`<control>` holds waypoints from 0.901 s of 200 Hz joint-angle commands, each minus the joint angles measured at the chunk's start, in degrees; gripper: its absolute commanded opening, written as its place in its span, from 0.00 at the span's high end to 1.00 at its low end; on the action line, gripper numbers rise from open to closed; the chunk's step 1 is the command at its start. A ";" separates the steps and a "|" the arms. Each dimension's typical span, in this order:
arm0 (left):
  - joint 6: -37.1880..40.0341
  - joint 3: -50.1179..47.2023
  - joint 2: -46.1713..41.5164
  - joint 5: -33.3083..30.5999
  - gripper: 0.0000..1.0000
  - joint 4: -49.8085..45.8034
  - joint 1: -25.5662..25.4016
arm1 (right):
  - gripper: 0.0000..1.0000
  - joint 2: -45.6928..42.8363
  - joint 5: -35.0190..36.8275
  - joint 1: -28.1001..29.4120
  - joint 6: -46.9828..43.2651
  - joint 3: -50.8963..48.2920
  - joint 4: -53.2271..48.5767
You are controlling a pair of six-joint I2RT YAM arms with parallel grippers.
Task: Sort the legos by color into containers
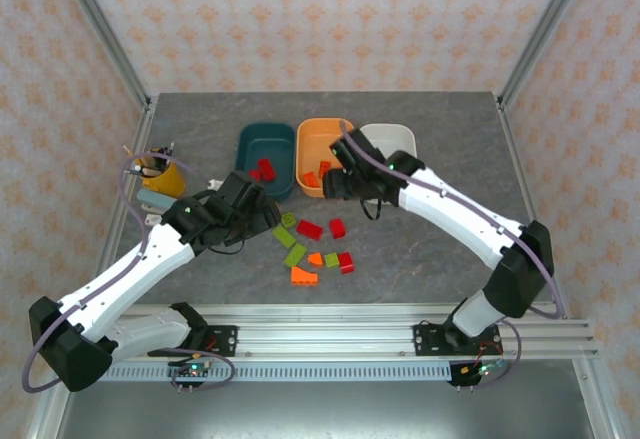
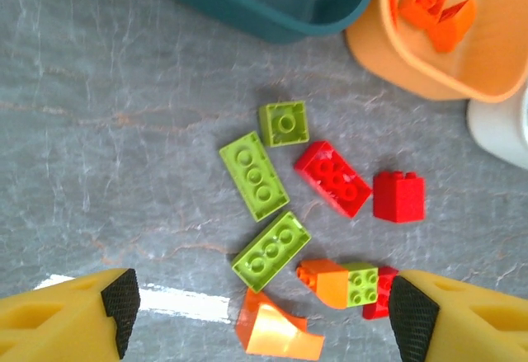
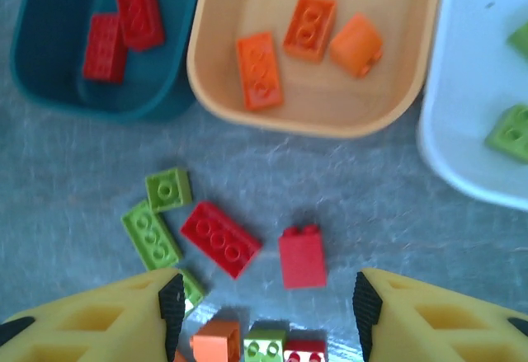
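Three tubs stand in a row at the back: teal [image 1: 252,141], orange [image 1: 312,137] and white [image 1: 392,137]. In the right wrist view the teal tub [image 3: 49,73] holds two red legos [image 3: 124,22]. The orange tub [image 3: 330,102] holds three orange legos [image 3: 309,25], and the white tub [image 3: 470,90] holds green ones [image 3: 511,129]. Loose red, green and orange legos [image 1: 315,244] lie on the table in front of the tubs. My left gripper [image 2: 264,312] hangs open and empty over a green brick [image 2: 271,250] and an orange slope [image 2: 276,329]. My right gripper [image 3: 268,312] is open and empty above a red block [image 3: 301,256].
A yellow cup [image 1: 162,174] of pencils stands at the left, close to my left arm. Both grippers [image 1: 262,211] [image 1: 345,187] hover close together over the lego pile, just in front of the tubs. Metal frame posts rise at the table's back corners.
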 commanded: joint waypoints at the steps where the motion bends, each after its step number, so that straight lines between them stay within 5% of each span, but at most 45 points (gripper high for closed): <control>1: -1.85 -2.91 -1.64 2.73 0.20 -1.51 0.23 | 0.41 -6.34 -1.22 2.32 -0.62 -7.64 3.65; 94: -20.77 -13.44 2.45 6.86 0.25 8.20 -6.47 | 0.38 -23.01 -1.23 11.02 -7.54 -28.47 17.59; 142: -25.64 -14.41 1.35 3.66 0.25 8.48 -6.44 | 0.37 -19.87 -1.87 11.14 -7.24 -26.18 21.62; 180: -27.40 -13.71 -0.61 0.12 0.27 5.37 -6.35 | 0.36 -7.54 -0.75 11.58 -6.56 -18.69 19.76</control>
